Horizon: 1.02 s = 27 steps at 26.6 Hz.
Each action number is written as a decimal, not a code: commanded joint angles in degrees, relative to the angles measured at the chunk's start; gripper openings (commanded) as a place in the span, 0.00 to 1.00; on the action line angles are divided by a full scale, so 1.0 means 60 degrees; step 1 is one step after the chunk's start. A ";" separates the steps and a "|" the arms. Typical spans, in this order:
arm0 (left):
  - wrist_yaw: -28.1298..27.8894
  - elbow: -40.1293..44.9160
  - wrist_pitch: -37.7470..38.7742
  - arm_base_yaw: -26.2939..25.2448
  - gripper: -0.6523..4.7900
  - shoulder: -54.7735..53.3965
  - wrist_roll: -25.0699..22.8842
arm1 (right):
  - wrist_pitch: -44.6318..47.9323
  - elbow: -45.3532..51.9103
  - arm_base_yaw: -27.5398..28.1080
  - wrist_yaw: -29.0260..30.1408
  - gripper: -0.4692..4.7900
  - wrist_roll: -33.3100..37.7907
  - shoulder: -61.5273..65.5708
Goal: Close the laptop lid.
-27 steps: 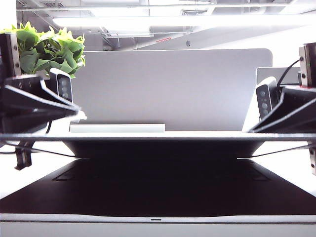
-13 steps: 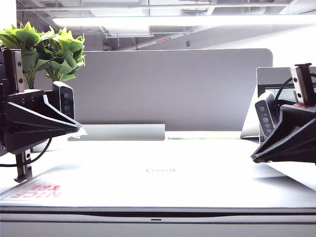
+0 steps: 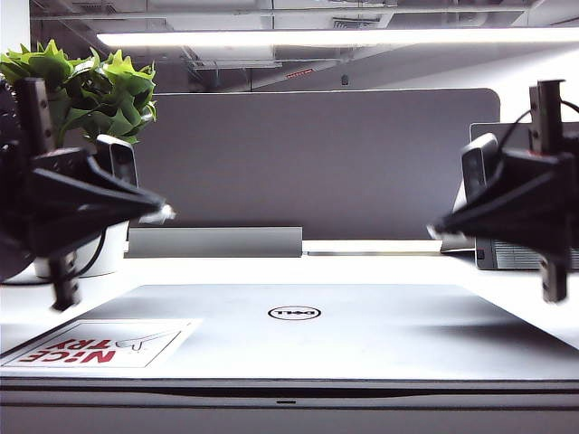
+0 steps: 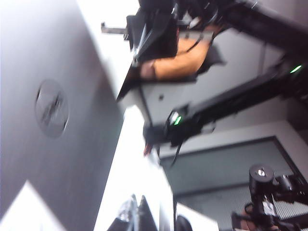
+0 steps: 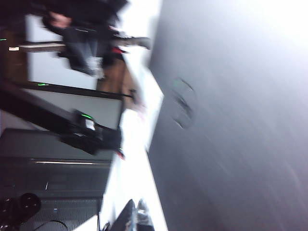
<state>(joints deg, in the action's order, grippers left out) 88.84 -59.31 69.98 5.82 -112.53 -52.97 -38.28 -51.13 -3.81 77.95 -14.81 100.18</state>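
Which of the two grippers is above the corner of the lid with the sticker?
The left gripper: it hangs over the laptop lid corner with the "NICE TRY" sticker. The right gripper is over the bare side.

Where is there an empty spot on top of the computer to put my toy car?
The laptop lid is bare between the Dell logo and its right edge. The sticker fills the near-left corner. The left gripper and right gripper hover over the sides.

A grey partition panel (image 3: 317, 163) stands across the back of the white tabletop (image 3: 380, 262). Above it a long ceiling light strip (image 3: 335, 38) glows under exposed ducts. A leafy green plant (image 3: 86, 86) sits at the back left in a white pot (image 3: 99, 253).
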 commanded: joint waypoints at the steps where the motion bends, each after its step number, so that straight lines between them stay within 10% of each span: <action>1: 0.0681 -0.0820 0.0699 0.0022 0.11 0.0044 -0.0372 | -0.0211 -0.1060 0.0004 0.0317 0.08 -0.0018 -0.0044; 10: 0.0630 -0.5778 0.2065 0.0033 0.11 0.0459 0.0444 | -0.0933 -0.6058 0.0004 0.0259 0.08 0.0947 -0.0047; 14: 0.0237 -0.8845 0.2044 0.0025 0.11 0.0721 0.1497 | -0.0929 -0.8502 -0.0007 -0.1519 0.08 0.2029 -0.0076; 21: -0.2011 -1.1945 0.1395 0.0036 0.11 0.0947 0.2900 | -0.0554 -1.0539 -0.0047 -0.4779 0.08 0.3038 -0.0572; 27: -0.5861 -1.3052 -0.0361 0.0087 0.11 0.1213 0.5475 | 0.0525 -1.0925 -0.0051 -0.6900 0.08 0.3541 -0.1541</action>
<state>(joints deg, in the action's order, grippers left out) 60.88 -136.55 72.27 6.13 -105.84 -26.72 -38.33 -116.44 -4.03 41.63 5.17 92.49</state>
